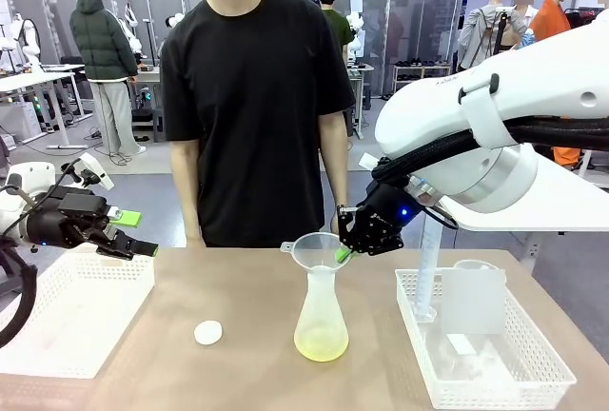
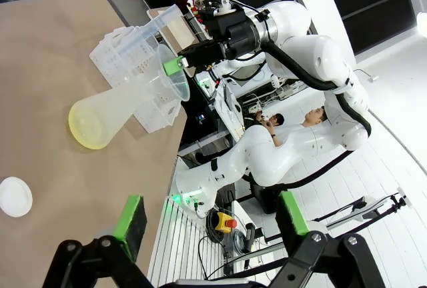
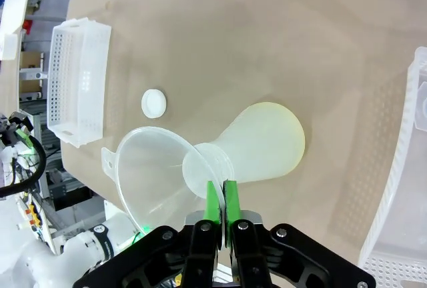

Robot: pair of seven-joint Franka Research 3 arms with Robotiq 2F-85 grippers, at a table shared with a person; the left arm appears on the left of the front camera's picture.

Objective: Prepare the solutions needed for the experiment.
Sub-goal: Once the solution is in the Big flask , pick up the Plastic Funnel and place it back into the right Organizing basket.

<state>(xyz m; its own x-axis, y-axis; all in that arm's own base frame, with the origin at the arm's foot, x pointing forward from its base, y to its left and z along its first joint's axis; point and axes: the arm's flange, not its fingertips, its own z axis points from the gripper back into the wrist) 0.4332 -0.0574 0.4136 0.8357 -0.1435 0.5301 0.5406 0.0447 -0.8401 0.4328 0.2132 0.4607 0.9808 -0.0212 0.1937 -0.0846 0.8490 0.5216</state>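
Toward the table's middle, front view, solution (image 1: 321,342): shallow yellow-green layer at the bottom of an upright flask (image 1: 321,302), with a funnel (image 1: 314,243) seated in the neck.
Front view, right gripper (image 1: 350,251): pads pinching the funnel's rim on its right side.
Front view, left gripper (image 1: 138,233): spread wide, empty, above the far rim of the left basket (image 1: 57,335).
Front view, risk: likely tipping of the light flask and a spill, from a sideways pull with the spout caught in the neck.
Front view, surface and room: brown tabletop (image 1: 238,373); white cap (image 1: 207,332) left of the flask; right basket (image 1: 561,373) by the right edge; person (image 1: 252,116) in black at the far edge; benches and other people behind.
Left wrist view, left gripper (image 2: 210,218): green pads far apart, nothing between.
Left wrist view, scene: solution (image 2: 87,128) pooled in the flask (image 2: 120,101); right gripper (image 2: 183,58) clamped on the funnel (image 2: 175,81); cap (image 2: 15,197) lying apart.
Left wrist view, risk: well away from the flask, so no steadying on offer.
Right wrist view, right gripper (image 3: 221,191): pads pressed together on the funnel (image 3: 153,168) wall.
Right wrist view, risk: thin slick plastic, possibly slipping out or flexing.
Right wrist view, surface: flask (image 3: 260,145) near mid-table; cap (image 3: 153,103) between the flask and the left basket (image 3: 80,27); right basket (image 3: 407,135) at the opposite edge.
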